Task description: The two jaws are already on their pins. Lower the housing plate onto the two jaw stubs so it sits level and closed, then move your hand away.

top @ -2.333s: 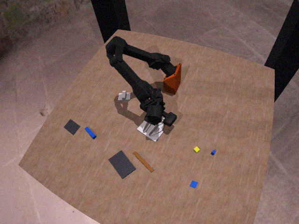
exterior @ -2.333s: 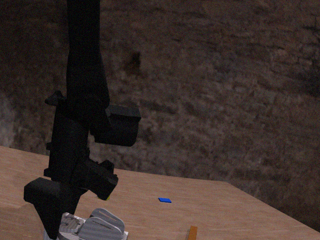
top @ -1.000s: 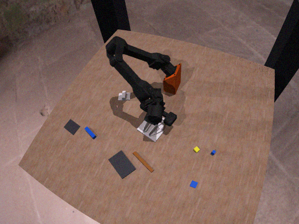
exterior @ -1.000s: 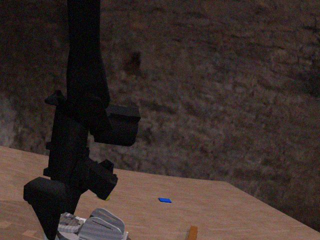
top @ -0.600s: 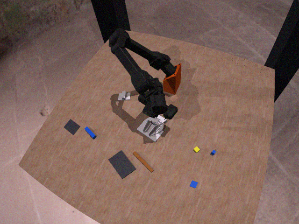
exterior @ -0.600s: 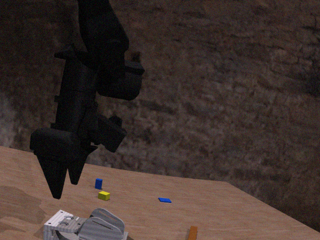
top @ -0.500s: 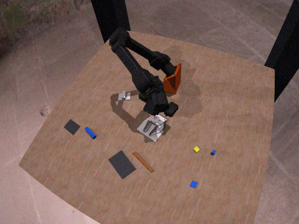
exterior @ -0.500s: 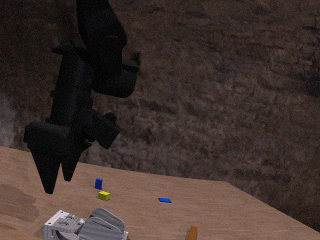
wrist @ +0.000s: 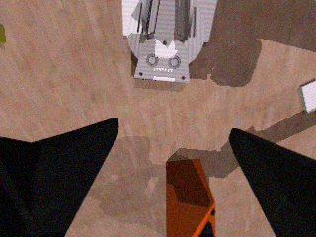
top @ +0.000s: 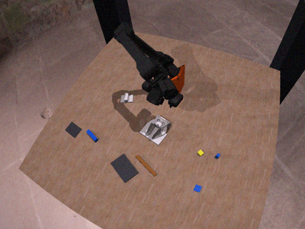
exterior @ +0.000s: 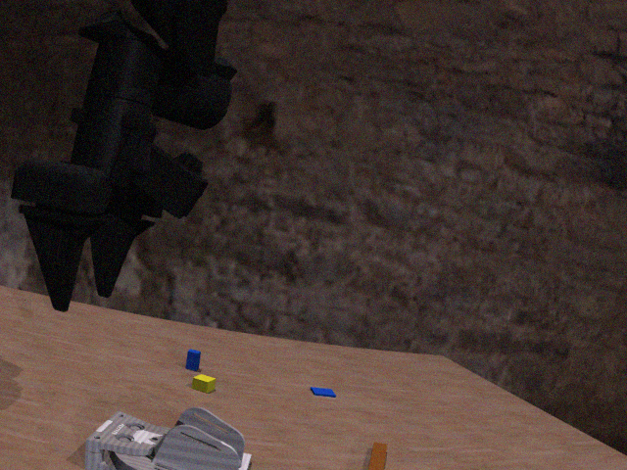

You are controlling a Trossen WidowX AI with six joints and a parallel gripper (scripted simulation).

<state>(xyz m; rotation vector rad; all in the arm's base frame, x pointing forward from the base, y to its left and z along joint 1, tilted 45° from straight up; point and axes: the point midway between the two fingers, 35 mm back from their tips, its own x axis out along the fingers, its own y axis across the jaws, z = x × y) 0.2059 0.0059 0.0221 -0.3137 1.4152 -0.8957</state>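
The grey housing plate (top: 160,121) (exterior: 127,438) (wrist: 163,68), with two round holes, lies over the near ends of the two grey jaws (exterior: 202,446) (wrist: 182,20) and looks about level. The stubs and pins under it are hidden, so a small gap cannot be told. The jaws stand side by side on a white base (top: 158,141) (wrist: 127,19). My gripper (exterior: 82,302) (wrist: 174,128) is open and empty, raised well above the table and off to the side of the plate, touching nothing.
An orange bracket (top: 180,79) (wrist: 184,195) is beside the arm. A small white stepped part (top: 126,98) (wrist: 310,95) lies on the table. Farther out are dark plates (top: 73,129) (top: 124,168), a blue bar (top: 92,135), an orange-brown bar (top: 146,165) and a yellow cube (top: 200,152) (exterior: 203,384).
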